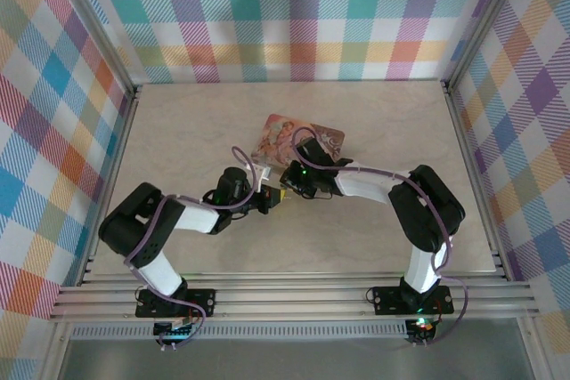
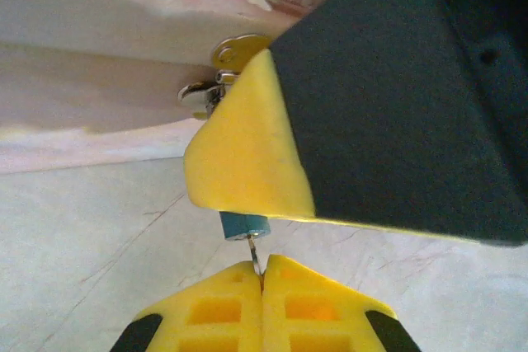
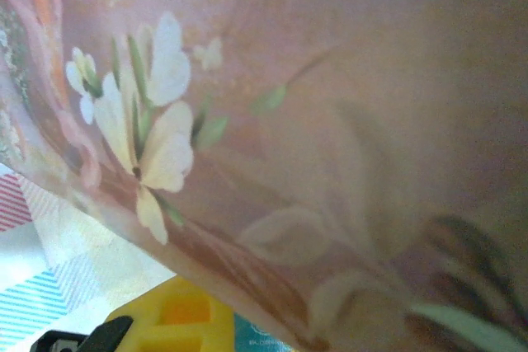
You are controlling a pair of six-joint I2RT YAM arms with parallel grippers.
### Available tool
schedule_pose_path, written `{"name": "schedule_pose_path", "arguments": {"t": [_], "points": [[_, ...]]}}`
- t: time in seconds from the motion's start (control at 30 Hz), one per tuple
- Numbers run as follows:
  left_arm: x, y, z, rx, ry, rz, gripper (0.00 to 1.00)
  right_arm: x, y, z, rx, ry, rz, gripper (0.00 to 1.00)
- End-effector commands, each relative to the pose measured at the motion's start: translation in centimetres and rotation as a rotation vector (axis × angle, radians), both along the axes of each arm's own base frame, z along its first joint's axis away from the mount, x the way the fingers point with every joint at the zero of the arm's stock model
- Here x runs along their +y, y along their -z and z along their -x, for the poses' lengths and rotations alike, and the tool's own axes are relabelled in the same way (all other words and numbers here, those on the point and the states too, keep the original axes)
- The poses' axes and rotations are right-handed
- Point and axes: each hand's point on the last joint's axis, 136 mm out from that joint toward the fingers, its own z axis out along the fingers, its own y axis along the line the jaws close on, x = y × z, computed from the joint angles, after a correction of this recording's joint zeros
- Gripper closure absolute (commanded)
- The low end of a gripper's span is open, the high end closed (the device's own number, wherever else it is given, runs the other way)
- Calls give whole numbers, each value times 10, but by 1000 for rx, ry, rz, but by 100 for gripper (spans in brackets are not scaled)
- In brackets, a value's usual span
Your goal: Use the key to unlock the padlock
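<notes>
The left gripper [image 2: 262,279] is pressed together on the thin shaft of the key [image 2: 256,255]. The padlock's small teal body sits under a yellow finger of the right gripper [image 1: 285,191]; whether that pincer pinches it, I cannot tell. Beyond, the clasp [image 2: 203,93] sits at the tin box [image 1: 307,135] edge. The step looks like working the key in the lock. Next, the left gripper opens and lets go of the key.
</notes>
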Motion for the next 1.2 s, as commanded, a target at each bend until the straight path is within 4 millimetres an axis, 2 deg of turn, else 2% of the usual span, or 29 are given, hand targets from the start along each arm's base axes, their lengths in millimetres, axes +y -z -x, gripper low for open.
{"name": "schedule_pose_path", "arguments": {"t": [0.0,0.13,0.3,0.4,0.43,0.53,0.6,0.67,0.77,0.87,0.97,1.17], "points": [[-10,-40,0,-273,50,-101,100,-10,35,34,198,-25,65,100],[-18,-43,9,-380,103,-248,100,-7,31,34,205,-36,63,100],[-17,-35,17,-413,124,-369,99,-8,34,33,208,-27,63,100],[-11,-37,16,-368,76,-347,67,-8,35,31,203,-12,58,100],[-8,-39,17,-341,57,-323,60,-8,35,30,199,-6,54,100],[10,-48,16,-235,-27,-220,48,-9,34,28,190,13,53,100],[34,-51,13,-133,-130,-112,46,-10,33,26,183,24,51,100],[59,-47,9,-8,-228,7,45,-10,32,24,176,34,51,100],[71,-40,10,155,-237,168,50,-12,32,24,170,50,43,100],[60,-37,15,223,-165,221,55,-13,33,24,169,54,43,100],[51,-31,15,255,-122,252,56,-13,34,25,171,57,38,100],[30,-27,19,197,-52,235,58,-12,35,26,179,56,32,100]]}}
